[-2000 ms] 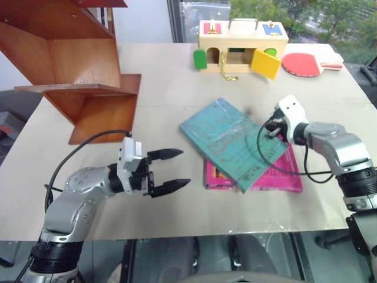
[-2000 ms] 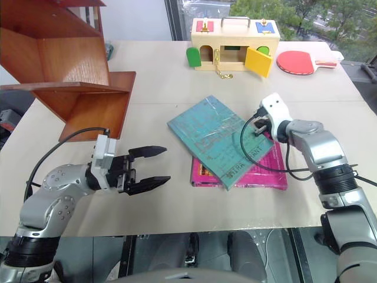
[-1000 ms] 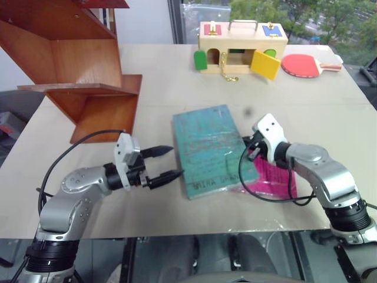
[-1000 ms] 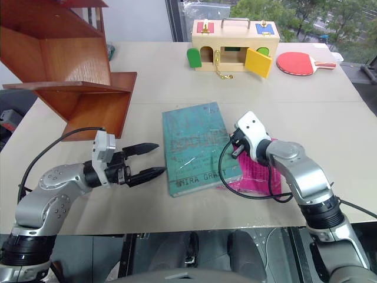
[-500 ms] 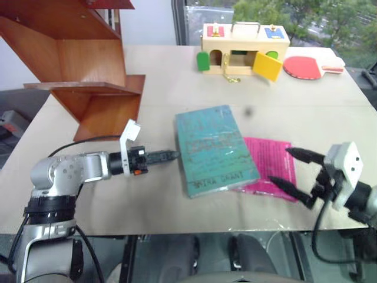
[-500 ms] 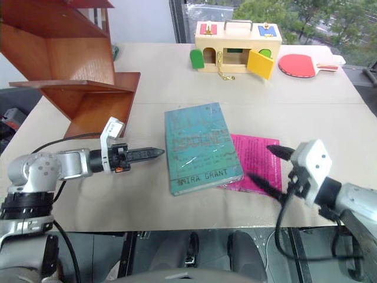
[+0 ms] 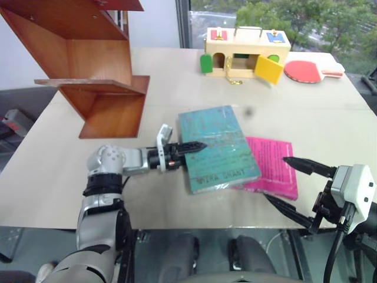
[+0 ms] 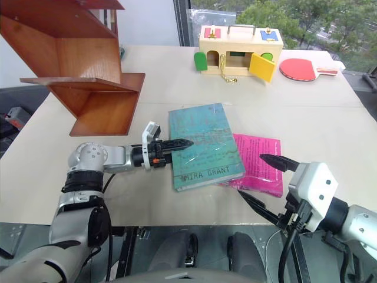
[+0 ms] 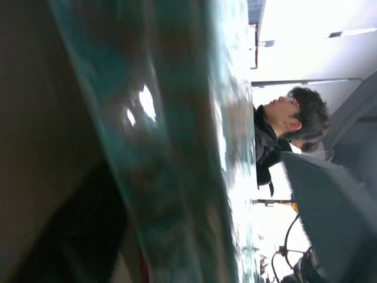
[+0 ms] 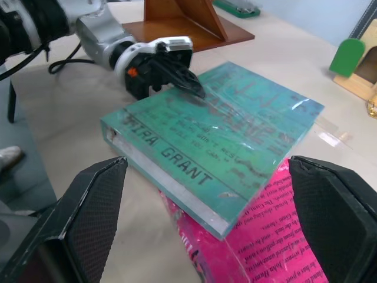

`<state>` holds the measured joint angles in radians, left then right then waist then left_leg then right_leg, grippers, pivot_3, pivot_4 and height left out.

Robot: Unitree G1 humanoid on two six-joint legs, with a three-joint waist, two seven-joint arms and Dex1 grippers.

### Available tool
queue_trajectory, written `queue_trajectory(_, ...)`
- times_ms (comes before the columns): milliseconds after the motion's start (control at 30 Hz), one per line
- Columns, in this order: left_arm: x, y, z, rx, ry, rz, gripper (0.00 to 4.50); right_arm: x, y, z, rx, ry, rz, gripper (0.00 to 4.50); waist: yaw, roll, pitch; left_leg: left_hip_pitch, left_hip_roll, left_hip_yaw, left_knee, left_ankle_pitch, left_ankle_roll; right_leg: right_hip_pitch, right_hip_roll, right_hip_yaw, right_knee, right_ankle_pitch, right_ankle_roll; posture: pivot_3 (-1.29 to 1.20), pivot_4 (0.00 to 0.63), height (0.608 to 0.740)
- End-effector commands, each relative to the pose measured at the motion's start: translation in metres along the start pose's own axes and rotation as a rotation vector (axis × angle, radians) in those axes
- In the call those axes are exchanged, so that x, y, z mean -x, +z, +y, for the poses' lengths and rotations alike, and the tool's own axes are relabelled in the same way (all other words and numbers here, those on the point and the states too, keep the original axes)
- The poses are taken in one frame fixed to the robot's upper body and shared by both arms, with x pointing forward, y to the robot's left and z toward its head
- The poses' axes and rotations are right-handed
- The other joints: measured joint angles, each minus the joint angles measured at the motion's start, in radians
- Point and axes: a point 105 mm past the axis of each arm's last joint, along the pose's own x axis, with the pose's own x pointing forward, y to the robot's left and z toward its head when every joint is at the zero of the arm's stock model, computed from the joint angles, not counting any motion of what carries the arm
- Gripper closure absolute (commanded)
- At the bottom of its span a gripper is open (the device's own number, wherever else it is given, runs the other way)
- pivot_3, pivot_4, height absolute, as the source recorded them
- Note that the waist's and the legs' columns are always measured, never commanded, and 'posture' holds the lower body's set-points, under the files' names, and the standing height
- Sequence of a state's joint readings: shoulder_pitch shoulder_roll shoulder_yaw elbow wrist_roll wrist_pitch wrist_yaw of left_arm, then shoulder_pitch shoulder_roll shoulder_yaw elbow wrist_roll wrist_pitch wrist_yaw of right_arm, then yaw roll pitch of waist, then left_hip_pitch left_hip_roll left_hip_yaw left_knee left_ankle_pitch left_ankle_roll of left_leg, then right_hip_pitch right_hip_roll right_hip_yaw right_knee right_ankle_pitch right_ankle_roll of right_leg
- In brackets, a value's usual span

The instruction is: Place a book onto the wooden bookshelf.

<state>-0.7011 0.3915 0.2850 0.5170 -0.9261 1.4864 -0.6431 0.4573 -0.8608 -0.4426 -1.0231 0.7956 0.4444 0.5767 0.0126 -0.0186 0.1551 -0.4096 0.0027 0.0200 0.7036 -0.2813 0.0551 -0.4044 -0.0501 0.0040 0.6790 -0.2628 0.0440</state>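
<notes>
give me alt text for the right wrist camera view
A teal book lies flat on a table, partly over a pink book, with the left gripper at its edge. The right gripper's fingers stand wide apart.

Wood, gloss and matt plastic on a dull beige table

The book has a teal cover under a glossy, scuffed film that throws white glints; its page edges look like pale paper. The pink book beneath it is brighter and smoother, with only a slight sheen. The wooden bookshelf is reddish-brown wood with a smooth, satin varnish. The table is matt beige and flat. The small box is pale bare wood with painted, coloured doors. The paddle has matt red rubber. The left gripper and right gripper have matt black fingers, the arms brushed grey metal with white plastic housings.
</notes>
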Motion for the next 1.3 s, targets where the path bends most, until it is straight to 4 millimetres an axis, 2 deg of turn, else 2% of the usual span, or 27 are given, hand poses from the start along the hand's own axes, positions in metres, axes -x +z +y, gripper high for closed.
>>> queue_trajectory(33,-0.001,0.005,-0.003,0.028,-0.036,-0.039,1.87,-0.002,0.007,0.004,0.027,-0.002,-0.031,0.00,0.001,0.000,0.000,0.000,0.000,0.000,0.000,0.000,0.000,0.000,0.000,0.000,0.000,0.000,0.000,0.00,0.150,0.740)
queue_trajectory(67,0.000,0.004,-0.004,0.034,-0.043,-0.039,2.45,-0.002,0.006,0.005,0.028,-0.003,-0.026,0.00,0.001,0.000,0.000,0.000,0.000,0.000,0.000,0.000,0.000,0.000,-0.001,0.000,0.000,0.000,0.000,0.00,0.150,0.740)
queue_trajectory(133,0.006,0.003,-0.007,0.039,-0.053,-0.043,3.33,-0.003,0.005,0.005,0.027,-0.005,-0.024,0.00,0.001,0.000,0.000,-0.001,0.000,0.000,0.000,0.000,0.000,0.000,-0.001,0.000,-0.001,0.000,0.000,0.00,0.150,0.740)
queue_trajectory(233,0.018,0.010,-0.017,0.020,-0.087,-0.078,4.41,-0.006,0.004,0.006,0.026,-0.007,-0.026,0.00,0.000,-0.001,0.000,0.000,0.000,0.000,0.000,0.000,0.000,0.000,-0.001,0.000,0.000,0.000,0.000,0.00,0.150,0.740)
queue_trajectory(367,0.035,0.028,-0.040,-0.027,-0.149,-0.140,4.41,-0.012,0.004,0.004,0.031,-0.008,-0.039,0.00,-0.001,-0.001,0.000,-0.001,0.000,0.000,0.000,0.000,0.000,-0.001,-0.001,0.000,0.000,0.000,0.000,0.00,0.150,0.740)
queue_trajectory(467,0.036,0.038,-0.053,-0.085,-0.154,-0.173,4.41,-0.017,0.003,0.003,0.034,0.010,-0.052,0.00,0.004,-0.001,0.000,-0.002,0.000,-0.001,0.000,0.000,0.000,-0.001,-0.002,-0.001,0.000,0.000,0.000,0.00,0.150,0.740)
queue_trajectory(567,0.031,0.040,-0.075,-0.191,-0.172,-0.159,4.41,-0.020,0.002,0.002,0.035,0.019,-0.060,0.00,0.007,-0.002,0.000,-0.004,-0.001,-0.002,0.000,0.000,0.000,-0.001,-0.003,-0.003,-0.001,0.000,0.000,0.00,0.150,0.740)
queue_trajectory(667,0.015,0.032,-0.135,-0.572,-0.233,-0.146,4.41,-0.023,0.005,0.002,0.028,0.031,-0.091,0.00,0.006,-0.003,0.001,-0.004,-0.001,-0.002,0.000,0.000,-0.001,-0.002,-0.004,-0.003,-0.002,0.000,0.000,0.00,0.150,0.740)
queue_trajectory(700,0.013,0.027,-0.160,-0.729,-0.289,-0.173,4.41,-0.024,0.006,0.003,0.024,0.040,-0.098,0.00,0.005,-0.004,0.002,-0.005,-0.001,-0.002,0.000,0.000,-0.001,-0.002,-0.004,-0.003,-0.002,0.000,0.000,0.00,0.150,0.740)
queue_trajectory(733,0.013,0.023,-0.175,-0.824,-0.328,-0.194,4.41,-0.024,0.006,0.004,0.021,0.045,-0.102,0.00,0.004,-0.004,0.002,-0.005,-0.001,-0.002,0.000,0.000,-0.001,-0.002,-0.004,-0.003,-0.002,0.000,0.000,0.00,0.150,0.740)
queue_trajectory(800,0.012,0.016,-0.209,-1.203,-0.324,-0.259,4.41,-0.026,0.006,0.005,0.024,0.064,-0.105,0.00,0.002,-0.003,0.001,-0.005,-0.001,-0.002,0.000,0.000,-0.001,-0.002,-0.004,-0.002,-0.003,0.000,0.000,0.00,0.150,0.740)
queue_trajectory(833,0.011,0.012,-0.217,-1.350,-0.310,-0.262,4.41,-0.027,0.006,0.006,0.025,0.069,-0.105,0.00,-0.001,-0.002,0.002,-0.004,-0.001,-0.001,-0.001,0.000,-0.001,-0.002,-0.004,-0.002,-0.004,0.000,0.000,0.00,0.150,0.740)
queue_trajectory(933,0.009,0.017,-0.233,-1.899,-0.167,-0.224,4.41,-0.030,0.006,0.002,0.032,0.077,-0.121,0.00,-0.004,0.001,0.000,-0.001,-0.001,0.002,-0.005,0.001,-0.002,-0.001,-0.002,0.002,-0.005,0.000,-0.001,0.00,0.150,0.740)
queue_trajectory(1000,0.014,0.027,-0.242,-2.192,-0.057,-0.175,4.41,-0.032,0.005,-0.001,0.031,0.088,-0.129,0.00,0.001,0.002,0.001,0.002,-0.001,0.004,-0.005,0.001,-0.002,-0.001,-0.001,0.003,-0.005,0.000,-0.001,0.00,0.150,0.740)
queue_trajectory(1033,0.021,0.036,-0.245,-2.285,0.019,-0.131,4.41,-0.034,0.004,-0.001,0.031,0.096,-0.129,0.00,0.002,0.002,0.001,0.002,-0.001,0.004,-0.006,0.001,-0.002,0.000,0.000,0.003,-0.005,0.000,-0.001,0.00,0.150,0.740)
queue_trajectory(1133,0.051,0.076,-0.250,-2.471,0.341,-0.052,4.41,-0.039,0.001,-0.002,0.033,0.127,-0.134,0.00,0.000,0.002,0.001,0.002,-0.001,0.004,-0.006,-0.001,0.002,0.000,0.005,0.003,-0.006,0.000,-0.001,0.00,0.150,0.740)
queue_trajectory(1200,0.080,0.098,-0.242,-2.511,0.565,0.051,4.41,-0.043,0.001,-0.005,0.033,0.144,-0.151,0.00,-0.008,0.002,0.002,0.002,0.000,0.006,-0.005,-0.002,0.003,-0.001,0.006,0.002,-0.006,0.000,-0.001,0.00,0.150,0.740)
queue_trajectory(1300,0.117,0.111,-0.235,-2.480,0.772,0.180,4.41,-0.049,0.002,-0.011,0.045,0.166,-0.172,0.00,-0.016,0.003,0.003,0.002,0.001,0.008,-0.005,-0.003,0.005,-0.002,0.008,0.004,-0.004,0.000,0.000,0.00,0.150,0.740)
